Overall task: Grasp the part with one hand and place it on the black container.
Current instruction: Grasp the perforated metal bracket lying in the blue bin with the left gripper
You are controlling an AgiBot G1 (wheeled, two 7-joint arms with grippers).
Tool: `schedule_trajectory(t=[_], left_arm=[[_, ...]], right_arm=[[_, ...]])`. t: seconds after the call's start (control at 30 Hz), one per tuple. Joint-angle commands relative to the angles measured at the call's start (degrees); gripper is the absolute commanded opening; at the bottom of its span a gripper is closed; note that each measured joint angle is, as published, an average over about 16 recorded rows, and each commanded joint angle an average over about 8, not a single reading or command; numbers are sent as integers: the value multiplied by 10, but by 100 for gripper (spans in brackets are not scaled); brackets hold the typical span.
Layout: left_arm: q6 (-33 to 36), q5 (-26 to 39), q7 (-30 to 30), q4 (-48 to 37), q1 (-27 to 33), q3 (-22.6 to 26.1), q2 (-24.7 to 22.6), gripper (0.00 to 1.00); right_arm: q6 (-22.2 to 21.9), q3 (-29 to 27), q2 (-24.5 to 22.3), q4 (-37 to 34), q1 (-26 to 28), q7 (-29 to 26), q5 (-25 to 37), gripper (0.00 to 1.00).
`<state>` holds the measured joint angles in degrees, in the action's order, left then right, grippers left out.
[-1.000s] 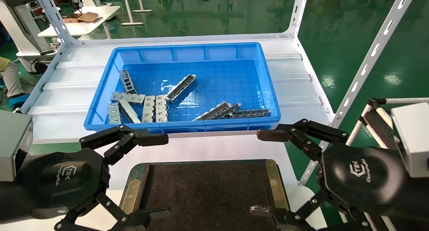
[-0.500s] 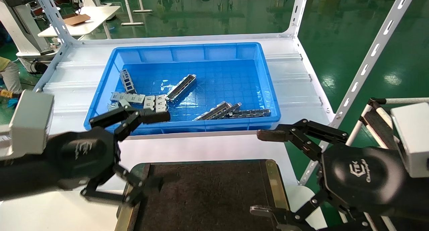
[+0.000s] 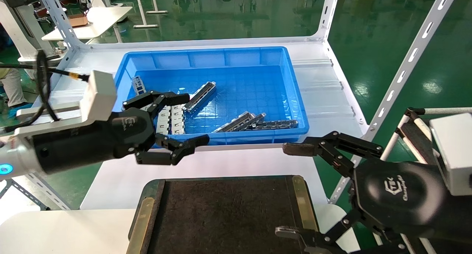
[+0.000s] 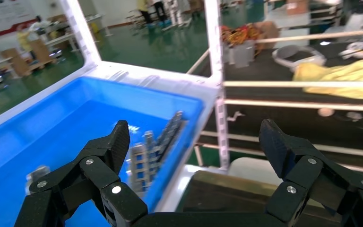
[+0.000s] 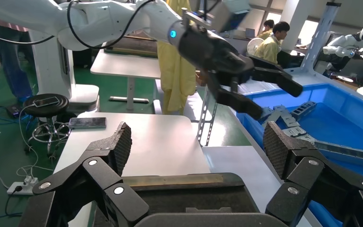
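Left gripper held wide open, empty, above bin front edge. Part to be straddled crosswise before closing. Right gripper parked open.

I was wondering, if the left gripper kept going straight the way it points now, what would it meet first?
Probably nothing on the bin's floor: the open left gripper points sideways across the blue bin, over its near wall. It looks raised, so it might pass above the part, though depth is unclear.
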<state>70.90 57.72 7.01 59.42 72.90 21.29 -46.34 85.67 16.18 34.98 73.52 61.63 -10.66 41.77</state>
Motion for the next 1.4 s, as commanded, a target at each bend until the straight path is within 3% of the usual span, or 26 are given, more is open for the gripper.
schedule_trajectory(t=[0.03, 0.63, 0.93, 1.23, 1.27, 1.3, 1.4], left_arm=[[-12, 15, -3, -22, 13, 6, -13, 100], [-126, 107, -92, -312, 143, 41, -158, 100], [-188, 118, -158, -450, 182, 40, -213, 100], [-240, 111, -200, -532, 201, 32, -251, 100], [-243, 111, -203, -538, 202, 32, -254, 98], [-246, 111, -207, -543, 203, 32, -257, 90], [-256, 112, -217, -556, 205, 32, -264, 52]], right_arm=[[0, 0, 0, 0, 0, 0, 0, 100], [0, 1, 0, 0, 0, 0, -1, 100], [-1, 1, -1, 0, 0, 1, -1, 100], [-1, 2, -1, 0, 0, 1, -1, 100], [-1, 2, -1, 0, 0, 1, -1, 92], [-1, 2, -1, 0, 0, 1, -1, 80], [-1, 2, -1, 0, 0, 1, -1, 42]])
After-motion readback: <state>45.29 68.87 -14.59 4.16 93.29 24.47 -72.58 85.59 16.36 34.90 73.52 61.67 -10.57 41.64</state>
